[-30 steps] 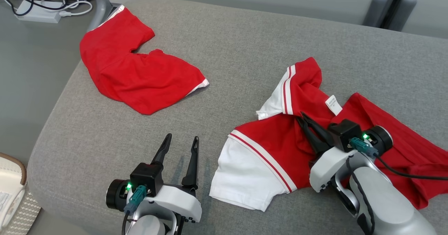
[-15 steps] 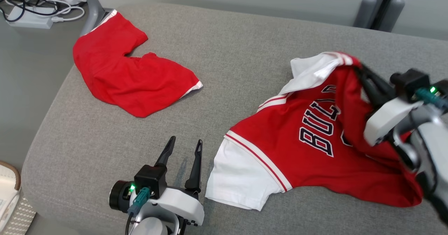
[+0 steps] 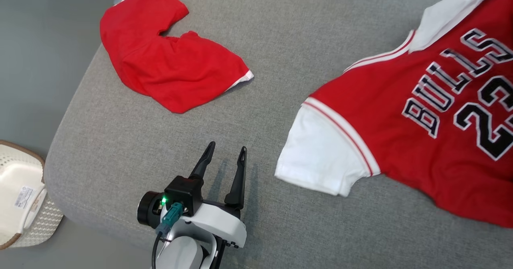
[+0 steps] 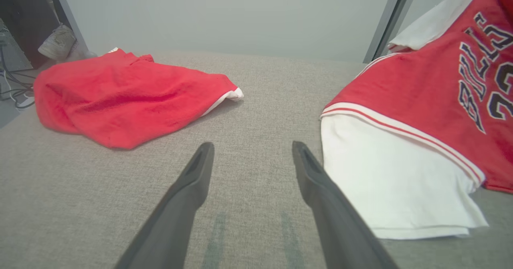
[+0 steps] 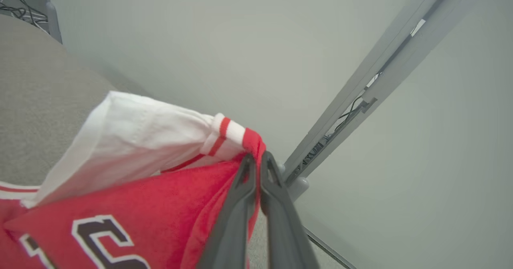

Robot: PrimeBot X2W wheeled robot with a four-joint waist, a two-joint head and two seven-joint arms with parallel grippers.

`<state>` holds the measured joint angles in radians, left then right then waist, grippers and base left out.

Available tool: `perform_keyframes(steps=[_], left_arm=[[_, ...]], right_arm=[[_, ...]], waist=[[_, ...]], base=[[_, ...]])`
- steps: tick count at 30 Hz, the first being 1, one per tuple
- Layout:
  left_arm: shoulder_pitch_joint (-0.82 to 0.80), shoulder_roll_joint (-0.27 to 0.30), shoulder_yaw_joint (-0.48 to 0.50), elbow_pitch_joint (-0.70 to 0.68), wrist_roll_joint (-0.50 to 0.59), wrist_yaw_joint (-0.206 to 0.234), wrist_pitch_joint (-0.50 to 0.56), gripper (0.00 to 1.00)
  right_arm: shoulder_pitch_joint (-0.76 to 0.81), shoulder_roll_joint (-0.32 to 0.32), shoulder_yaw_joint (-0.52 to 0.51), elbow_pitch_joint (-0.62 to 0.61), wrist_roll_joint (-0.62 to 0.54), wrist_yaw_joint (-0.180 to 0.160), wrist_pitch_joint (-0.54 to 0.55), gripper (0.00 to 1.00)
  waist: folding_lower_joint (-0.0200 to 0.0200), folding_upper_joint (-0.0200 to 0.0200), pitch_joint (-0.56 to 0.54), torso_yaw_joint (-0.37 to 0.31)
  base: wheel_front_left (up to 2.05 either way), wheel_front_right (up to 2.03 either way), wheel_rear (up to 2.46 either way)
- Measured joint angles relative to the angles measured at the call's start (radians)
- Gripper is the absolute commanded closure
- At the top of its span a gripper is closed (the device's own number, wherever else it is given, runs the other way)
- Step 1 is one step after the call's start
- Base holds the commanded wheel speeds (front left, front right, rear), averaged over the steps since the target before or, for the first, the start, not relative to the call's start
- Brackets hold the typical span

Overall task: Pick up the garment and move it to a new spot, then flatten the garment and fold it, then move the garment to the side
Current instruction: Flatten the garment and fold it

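A red jersey [image 3: 421, 112] with white sleeves and black "BULLS 23" lettering hangs lifted at the right, its lower sleeve [image 3: 320, 160] still resting on the grey cushion. My right gripper [image 5: 257, 164] is shut on the jersey [image 5: 132, 205] by the striped seam of the far sleeve, holding it up in the air. My left gripper [image 3: 224, 156] rests open low over the cushion, left of the white sleeve [image 4: 384, 172], with nothing between its fingers [image 4: 192, 181].
Red shorts [image 3: 168, 56] lie crumpled at the cushion's [image 3: 280, 40] back left. A white woven basket [image 3: 20, 197] stands on the floor at the lower left. A grey metal post [image 5: 360, 84] rises behind the cushion.
My right gripper has lifted the jersey up and to the right, unfolding it so the lettering shows. The head camera has shifted. The left gripper has stayed put.
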<state>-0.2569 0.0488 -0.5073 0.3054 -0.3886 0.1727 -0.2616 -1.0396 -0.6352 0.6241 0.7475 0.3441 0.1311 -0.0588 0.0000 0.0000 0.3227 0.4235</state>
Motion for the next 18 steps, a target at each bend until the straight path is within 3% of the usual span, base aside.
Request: perform_keyframes(steps=[7, 18], left_arm=[[-0.018, 0.0, -0.002, 0.005, 0.0, 0.014, 0.0, 0.0], [-0.034, -0.001, 0.056, 0.027, 0.048, 0.002, 0.0, 0.0]], right_arm=[[-0.073, 0.062, 0.01, 0.163, -0.044, 0.0, -0.034, 0.0], [-0.045, 0.161, 0.032, 0.222, 0.004, 0.0, -0.16, 0.0]], waist=[[0.0, 0.0, 0.025, -0.006], [0.0, 0.0, -0.022, -0.134]], base=[[0.0, 0.0, 0.0], [0.0, 0.0, 0.0]])
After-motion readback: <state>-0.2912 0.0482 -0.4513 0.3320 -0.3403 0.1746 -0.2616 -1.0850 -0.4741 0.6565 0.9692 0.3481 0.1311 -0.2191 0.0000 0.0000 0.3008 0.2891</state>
